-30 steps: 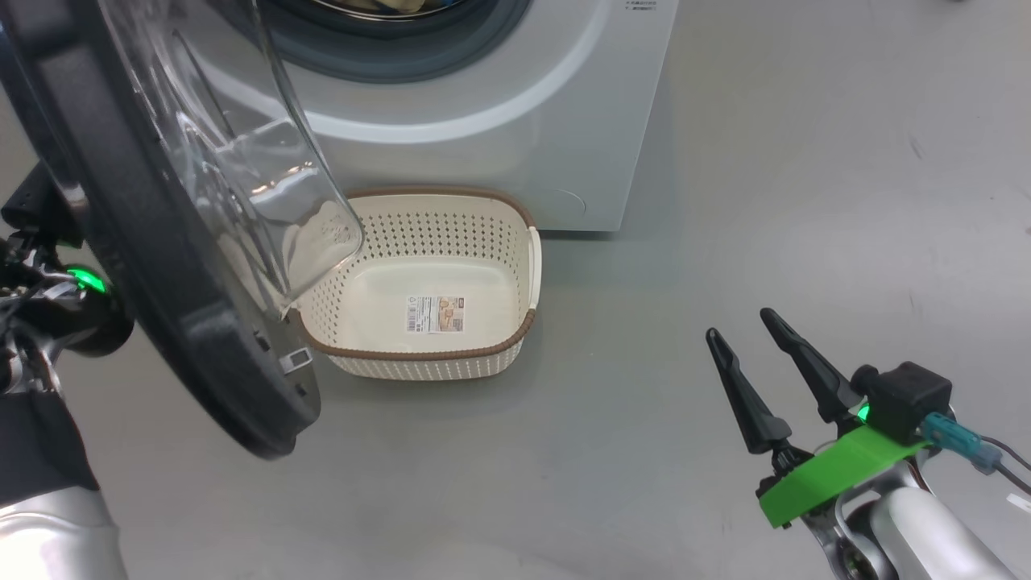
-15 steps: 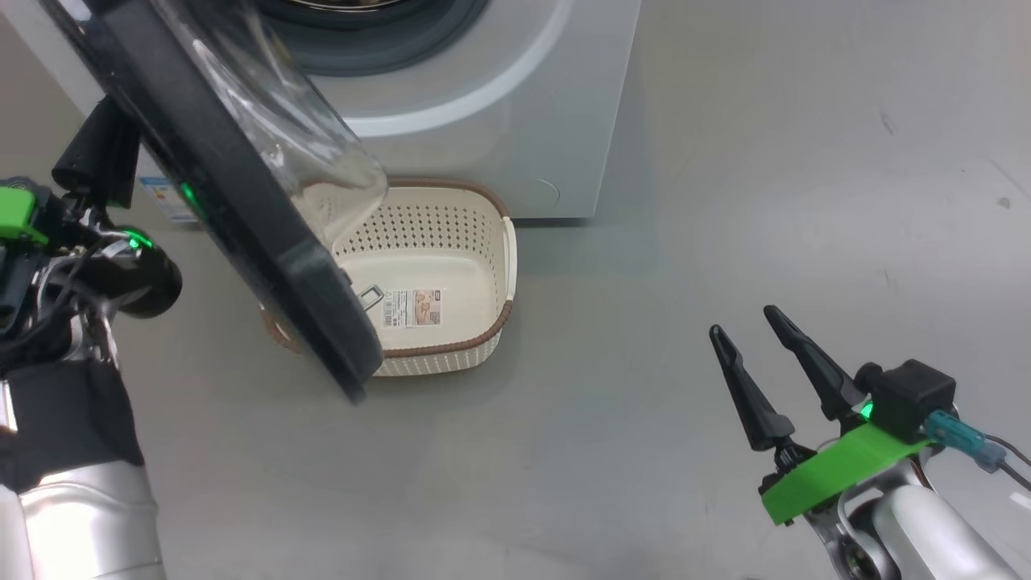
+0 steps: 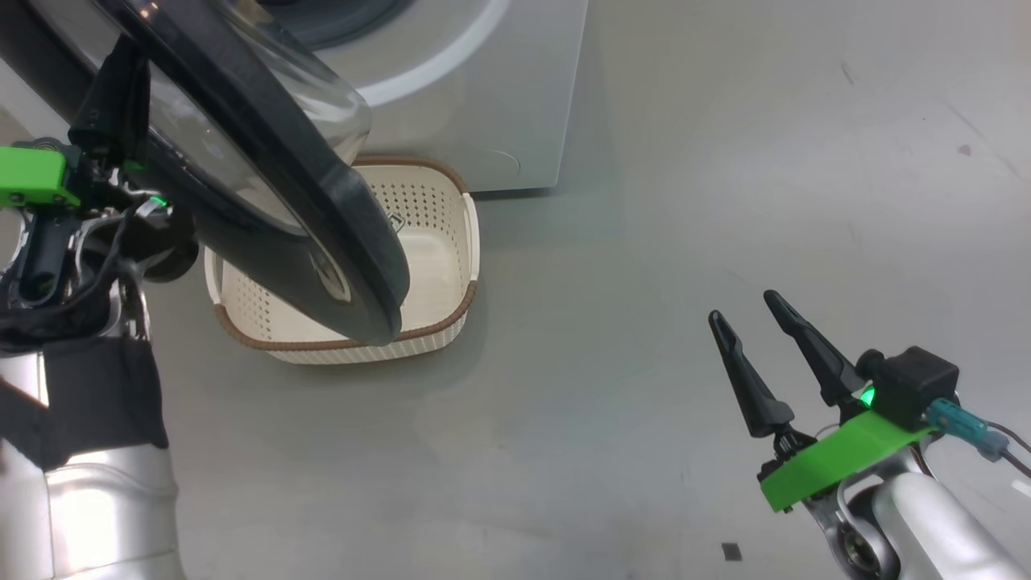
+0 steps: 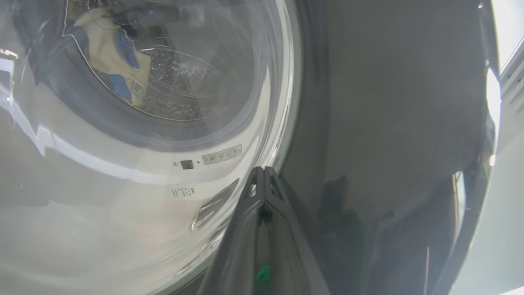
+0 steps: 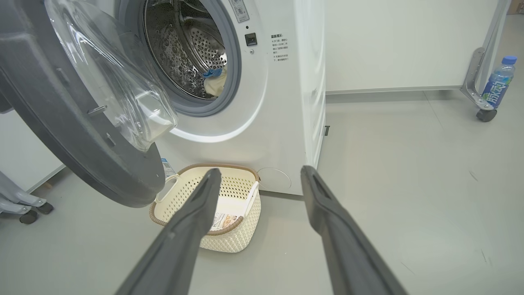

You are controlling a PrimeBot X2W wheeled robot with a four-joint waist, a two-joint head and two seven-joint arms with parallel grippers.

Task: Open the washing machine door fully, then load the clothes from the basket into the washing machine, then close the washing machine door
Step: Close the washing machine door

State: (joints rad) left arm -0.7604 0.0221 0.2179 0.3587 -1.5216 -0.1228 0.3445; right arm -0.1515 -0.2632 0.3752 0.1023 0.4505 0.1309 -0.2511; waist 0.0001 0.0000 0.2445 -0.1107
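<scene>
Black-fingered left tool together against washing machine door; right tool apart, empty.

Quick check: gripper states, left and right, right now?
Left gripper: shut, holding nothing, tips by the washing machine door.
Right gripper: open, empty.

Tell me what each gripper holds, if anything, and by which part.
Nothing is held. The left gripper is shut empty, tips at the outer face of the washing machine door; the right gripper hangs open, empty.
</scene>
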